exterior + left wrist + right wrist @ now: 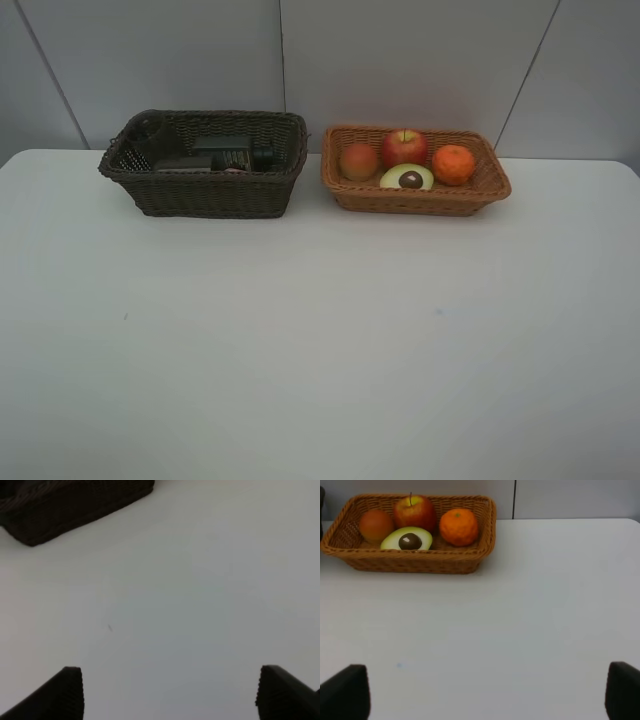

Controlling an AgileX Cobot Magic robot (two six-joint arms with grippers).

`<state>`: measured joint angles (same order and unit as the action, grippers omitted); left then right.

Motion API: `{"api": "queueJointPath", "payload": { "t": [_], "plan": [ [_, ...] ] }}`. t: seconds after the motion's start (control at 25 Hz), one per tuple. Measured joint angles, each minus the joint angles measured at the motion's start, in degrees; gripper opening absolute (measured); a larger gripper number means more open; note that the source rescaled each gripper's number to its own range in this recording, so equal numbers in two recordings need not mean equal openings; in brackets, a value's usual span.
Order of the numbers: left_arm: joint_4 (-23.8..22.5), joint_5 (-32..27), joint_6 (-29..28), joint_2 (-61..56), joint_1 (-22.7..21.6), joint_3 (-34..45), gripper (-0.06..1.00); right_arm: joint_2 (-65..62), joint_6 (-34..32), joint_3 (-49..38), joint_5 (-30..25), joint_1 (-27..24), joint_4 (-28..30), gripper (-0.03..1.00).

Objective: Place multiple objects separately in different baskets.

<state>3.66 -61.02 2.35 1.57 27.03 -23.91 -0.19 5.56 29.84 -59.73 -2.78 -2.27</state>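
At the back right stands the light orange-tan basket (pixel 415 200) (pixel 410 562). It holds a red apple (pixel 404 147) (pixel 414 511), an orange tangerine (pixel 453 164) (pixel 458 526), a peach-coloured fruit (pixel 358 161) (pixel 376 524) and a halved avocado (pixel 407 178) (pixel 407 540). The dark brown basket (pixel 205 195) (pixel 70 505) at the back left contains a dark green pump bottle (pixel 235 158) lying down; its other contents are too dark to tell apart. My left gripper (pixel 170 692) is open and empty over bare table, well short of the dark basket. Also open and empty, my right gripper (pixel 487 695) hangs short of the tan basket. Neither arm shows in the exterior high view.
The white table (pixel 320 340) spreads wide in front of both baskets. A grey panelled wall (pixel 400 60) rises directly behind them. A narrow gap separates the two baskets.
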Motion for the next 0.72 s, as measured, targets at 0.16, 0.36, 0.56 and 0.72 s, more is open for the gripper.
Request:
{"api": "queueJointPath", "payload": {
  "t": [0.16, 0.36, 0.56, 0.72],
  "plan": [
    [0.61, -0.04, 0.33, -1.83, -4.69, 0.0, 0.92, 0.0, 0.0, 0.0, 0.0, 0.0, 0.0, 1.0],
    [1.08, -0.04, 0.83, -1.83, -10.32, 0.0, 0.92, 0.0, 0.0, 0.0, 0.0, 0.0, -0.06, 1.0],
    [1.14, -0.04, 0.88, -1.83, -18.53, 0.0, 0.92, 0.0, 0.0, 0.0, 0.0, 0.0, -0.06, 1.0],
    [1.14, -0.04, 0.88, -1.83, -22.37, 0.0, 0.92, 0.0, 0.0, 0.0, 0.0, 0.0, -0.06, 1.0]
  ]
}}
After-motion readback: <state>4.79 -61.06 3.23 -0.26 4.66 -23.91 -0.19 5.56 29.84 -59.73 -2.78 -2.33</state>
